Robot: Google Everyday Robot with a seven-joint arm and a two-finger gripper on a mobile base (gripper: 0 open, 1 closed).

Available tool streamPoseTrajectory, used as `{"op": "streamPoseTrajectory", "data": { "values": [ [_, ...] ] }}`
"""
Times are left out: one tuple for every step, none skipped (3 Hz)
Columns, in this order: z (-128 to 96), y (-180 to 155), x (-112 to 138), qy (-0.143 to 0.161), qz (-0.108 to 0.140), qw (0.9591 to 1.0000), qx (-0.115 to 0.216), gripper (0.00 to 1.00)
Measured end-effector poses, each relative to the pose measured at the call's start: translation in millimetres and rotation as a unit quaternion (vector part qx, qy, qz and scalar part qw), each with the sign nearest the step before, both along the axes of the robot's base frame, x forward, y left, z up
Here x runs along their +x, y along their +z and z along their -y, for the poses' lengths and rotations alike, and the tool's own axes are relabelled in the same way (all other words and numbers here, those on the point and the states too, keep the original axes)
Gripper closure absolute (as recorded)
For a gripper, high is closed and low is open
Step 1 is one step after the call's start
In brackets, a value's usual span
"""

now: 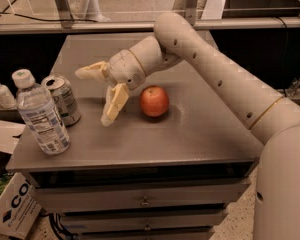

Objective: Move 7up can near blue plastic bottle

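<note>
The 7up can [63, 98], silver-grey with a pull-tab top, stands upright at the left side of the grey table [190, 134]. The blue plastic bottle [41, 114], clear with a white cap and blue-and-white label, stands just in front of and to the left of the can, nearly touching it. My gripper [95, 96] is open and empty, its cream fingers [115, 103] spread, a little to the right of the can and apart from it.
A red apple [154, 101] sits right of the gripper near the table's middle. A small white pump bottle [0, 91] stands off the table at far left. A cardboard box [15, 209] lies on the floor at lower left. Drawers sit below the tabletop.
</note>
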State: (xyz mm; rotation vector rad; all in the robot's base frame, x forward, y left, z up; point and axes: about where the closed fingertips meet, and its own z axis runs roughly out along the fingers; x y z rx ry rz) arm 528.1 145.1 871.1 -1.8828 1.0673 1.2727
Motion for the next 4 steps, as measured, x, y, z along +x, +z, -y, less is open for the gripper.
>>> {"op": "streamPoseTrajectory", "data": {
  "values": [
    [20,8,66,-0.112,0.023,0.9935,-0.001,0.00],
    [54,18,122,-0.211,0.043,0.9766,-0.005,0.00],
    [108,29,168,-0.325,0.050,0.9443,-0.010,0.00],
    [169,41,197,-0.438,0.032,0.8982,0.001,0.00]
  ]
}}
